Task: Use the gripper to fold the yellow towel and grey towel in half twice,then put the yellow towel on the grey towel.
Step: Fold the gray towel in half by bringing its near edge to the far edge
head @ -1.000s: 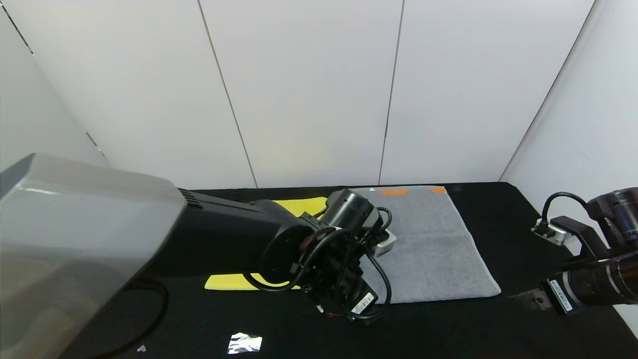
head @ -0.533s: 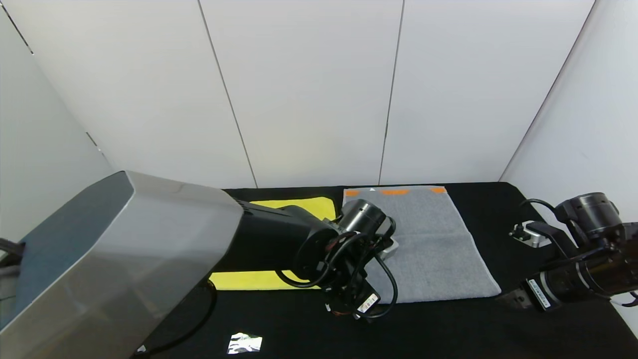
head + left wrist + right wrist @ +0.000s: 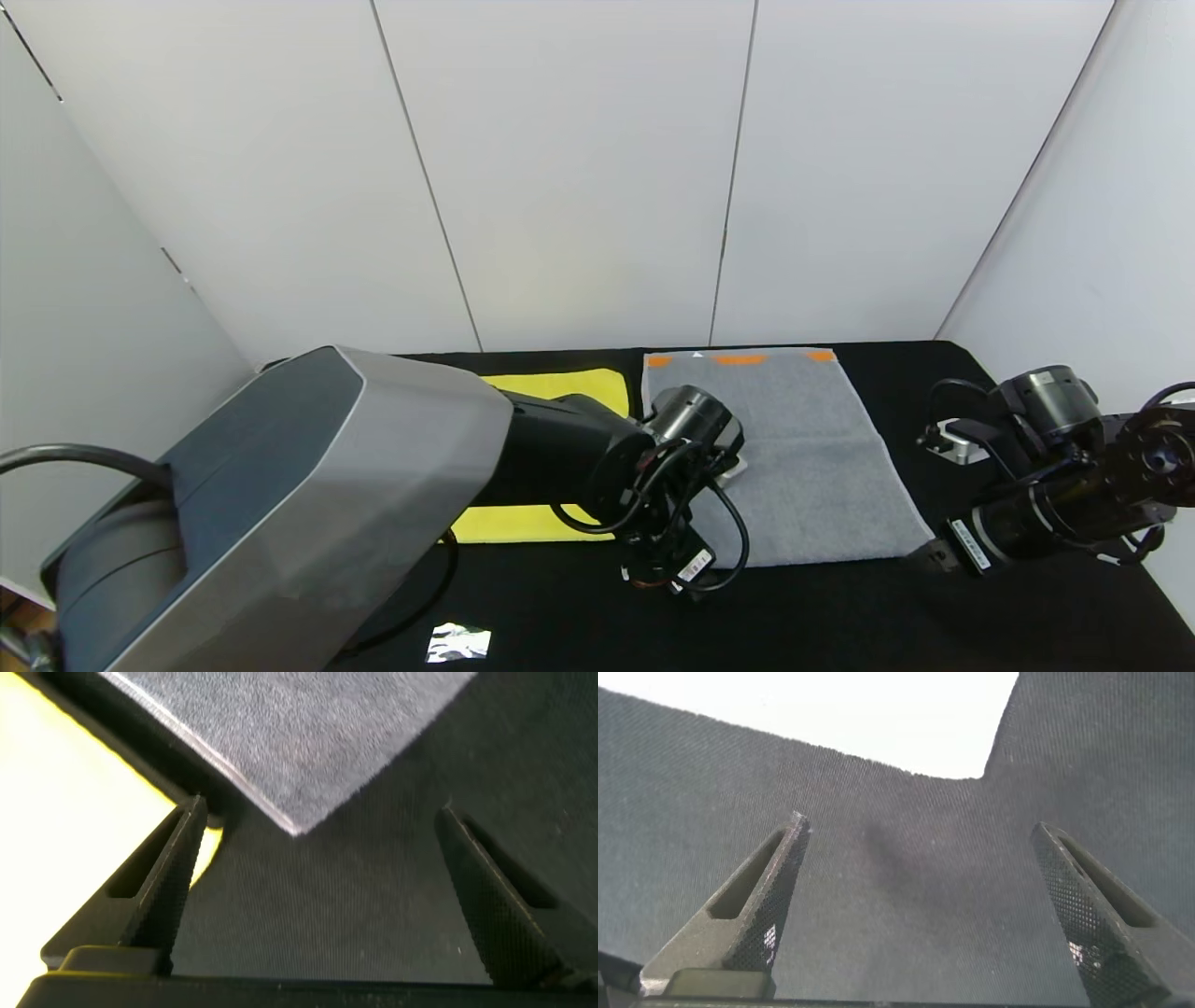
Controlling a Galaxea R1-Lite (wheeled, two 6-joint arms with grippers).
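Note:
The grey towel (image 3: 808, 453) lies flat on the black table, its orange patches on the far edge. Left of it lies the yellow towel (image 3: 560, 385), largely hidden under my left arm. My left gripper (image 3: 320, 810) hangs open just above the table over the grey towel's near-left corner (image 3: 294, 826). A yellow towel corner (image 3: 56, 812) sits beside one finger. My right gripper (image 3: 934, 556) stands open and low by the grey towel's near-right corner. In the right wrist view, the right gripper (image 3: 920, 825) has only black cloth between its fingers.
A crumpled foil scrap (image 3: 457, 642) lies near the table's front edge. White wall panels close in the table (image 3: 934, 635) at the back and on the right. My left arm's big grey shell (image 3: 308, 504) blocks the left part of the head view.
My left arm has swung further right, its wrist settling by the grey towel's near-left corner. My right arm has moved left toward the towel's near-right corner. Both grippers stay open.

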